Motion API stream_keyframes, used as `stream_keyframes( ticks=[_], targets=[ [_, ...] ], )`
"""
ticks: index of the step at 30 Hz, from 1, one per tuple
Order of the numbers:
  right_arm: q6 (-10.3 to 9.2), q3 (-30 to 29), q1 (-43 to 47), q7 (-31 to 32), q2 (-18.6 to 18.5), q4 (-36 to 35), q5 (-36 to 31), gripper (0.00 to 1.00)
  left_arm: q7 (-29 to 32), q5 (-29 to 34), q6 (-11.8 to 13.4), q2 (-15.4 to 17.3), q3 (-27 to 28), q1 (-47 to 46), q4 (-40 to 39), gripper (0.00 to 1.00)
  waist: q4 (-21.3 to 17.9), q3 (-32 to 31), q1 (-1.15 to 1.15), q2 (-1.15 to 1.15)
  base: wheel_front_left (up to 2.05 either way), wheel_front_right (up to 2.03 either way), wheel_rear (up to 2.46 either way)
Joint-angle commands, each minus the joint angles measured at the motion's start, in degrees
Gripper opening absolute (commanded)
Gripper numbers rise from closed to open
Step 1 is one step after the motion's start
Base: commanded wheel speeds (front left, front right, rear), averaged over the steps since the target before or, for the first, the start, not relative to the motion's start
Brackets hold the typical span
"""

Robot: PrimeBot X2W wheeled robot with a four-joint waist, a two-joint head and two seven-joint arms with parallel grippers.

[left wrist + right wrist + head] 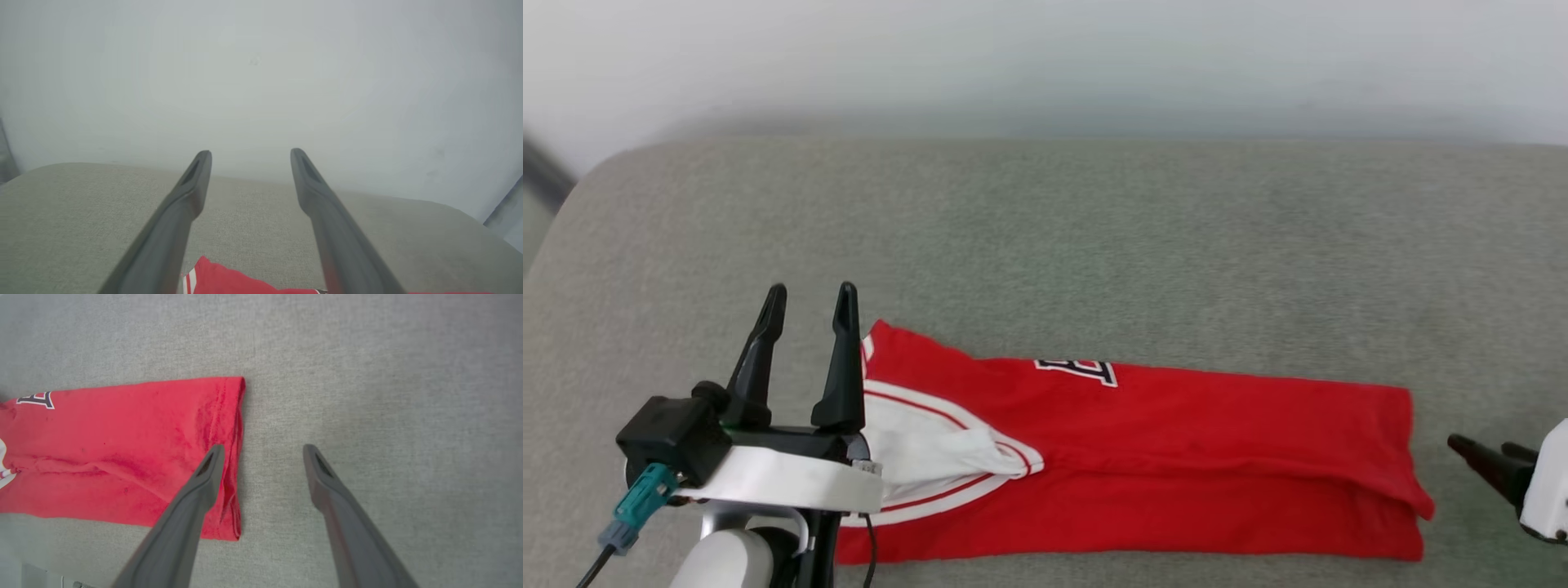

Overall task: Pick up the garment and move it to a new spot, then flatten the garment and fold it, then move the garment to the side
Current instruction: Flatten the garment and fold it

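One grey fabric surface [1094, 204] lay under everything. On its near part lay one garment [1176, 457], folded flat into a long red band. Two grippers flanked it, both spread wide and empty: the left gripper [813, 294] at the sleeve end, the right gripper [263, 448] at the hem end. The head view gave one white sleeve end [931, 449] and a printed letter [1078, 371]; the left wrist view, a pale wall [261, 81]; the right wrist view, one finger [196, 498] over the hem [239, 412].
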Motion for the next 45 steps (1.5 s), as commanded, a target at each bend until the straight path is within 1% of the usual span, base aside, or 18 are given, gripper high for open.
stream_keyframes(
  ticks=[1, 7, 12, 13, 14, 16, 20, 22, 24, 29, 31, 36, 41, 43, 45],
  targets=[
    [-0.02, -0.25, -0.64, 1.63, 0.83, 0.70, -0.45, 1.00, -0.68, 1.12, 0.36, -0.21, -0.38, -1.06, -0.65, 1.00, 2.34, 1.91, 0.00, 0.00, 0.00, 0.00, 0.00],
    [-0.02, 0.08, -1.79, 4.75, 2.98, 4.64, -0.13, 1.00, -1.09, 3.34, 0.86, -0.73, -2.03, -2.71, -1.63, 1.00, 5.11, 4.36, 0.00, 0.00, 0.00, 0.00, 0.00],
    [-0.02, 1.10, -1.55, 6.71, 5.37, 8.97, 0.37, 1.00, -0.93, 4.55, 1.09, -0.34, -2.77, -3.49, -2.24, 1.00, 6.01, 5.16, 0.00, 0.00, 0.00, 0.00, 0.00],
    [-0.02, 1.12, -1.45, 7.13, 5.97, 9.68, 0.56, 0.96, -0.90, 4.69, 1.16, -0.32, -2.88, -3.63, -2.32, 1.00, 6.10, 5.18, 0.00, 0.00, 0.00, 0.00, 0.00],
    [-0.02, 1.17, -1.37, 7.54, 6.51, 10.23, 0.85, 0.45, -0.76, 4.69, 1.27, -0.27, -2.99, -3.60, -2.29, 1.00, 6.16, 5.14, 0.00, 0.00, 0.00, 0.00, 0.00],
    [-0.02, 1.52, -1.40, 7.52, 7.02, 10.43, 1.51, 0.00, -0.56, 4.86, 1.40, -0.15, -3.10, -3.29, -2.05, 1.00, 6.14, 4.90, 0.00, 0.00, 0.00, 0.00, 0.00],
    [-0.02, 1.68, -1.82, 6.60, 6.04, 9.11, 1.93, 0.00, -0.10, 5.11, 1.83, 0.19, -3.20, -2.40, -1.43, 1.00, 5.70, 4.07, 0.00, 0.00, 0.00, 0.00, 0.00],
    [-0.02, 2.59, -2.15, 5.64, 4.48, 7.39, 2.66, 0.00, 0.15, 5.28, 2.19, 0.63, -3.25, -1.46, -0.92, 1.00, 4.81, 2.80, 0.00, 0.00, 0.00, 0.00, 0.00],
    [-0.02, 3.00, -2.00, 5.05, 4.00, 6.99, 2.92, 0.00, 0.19, 5.16, 2.35, 0.41, -3.25, -1.10, -0.64, 1.00, 4.46, 2.20, 0.00, 0.00, 0.00, 0.00, 0.00],
    [-0.02, 4.92, -1.57, 3.41, 2.38, 5.35, 4.07, 0.00, 0.56, 4.91, 3.36, 1.22, -2.70, 1.12, 0.27, 1.00, 2.10, -0.82, 0.00, 0.00, 0.00, 0.00, 0.00],
    [-0.02, 4.37, -1.41, 3.26, 1.66, 4.99, 4.07, 0.00, 0.82, 4.93, 3.79, 1.60, -2.49, 1.95, 0.33, 1.00, 1.13, -1.63, 0.00, 0.00, 0.00, 0.00, 0.00],
    [-0.02, 0.00, -1.13, 3.85, -0.81, 5.69, 3.37, 0.00, 1.41, 5.15, 4.60, 2.07, -2.53, 3.36, 0.02, 1.00, -0.48, -3.03, 0.00, 0.00, 0.00, 0.00, 0.00],
    [-0.02, -7.56, -1.32, 5.54, -2.82, 6.88, 1.59, 0.00, 1.24, 4.70, 4.41, 2.21, -2.65, 3.68, 0.26, 1.00, -1.18, -3.43, 0.00, 0.00, 0.00, 0.00, 0.00],
    [-0.02, -10.47, -2.06, 6.48, -2.84, 6.95, 1.08, 0.00, 1.06, 4.66, 4.39, 2.20, -2.67, 3.83, 0.36, 1.00, -1.32, -3.50, 0.00, 0.00, 0.00, 0.00, 0.00],
    [-0.02, -13.53, -3.05, 8.34, -1.35, 7.42, 0.80, 0.00, 0.98, 4.67, 4.56, 2.29, -2.55, 4.01, 0.42, 1.00, -1.43, -3.49, 0.00, 0.00, 0.00, 0.00, 0.00]
  ],
)
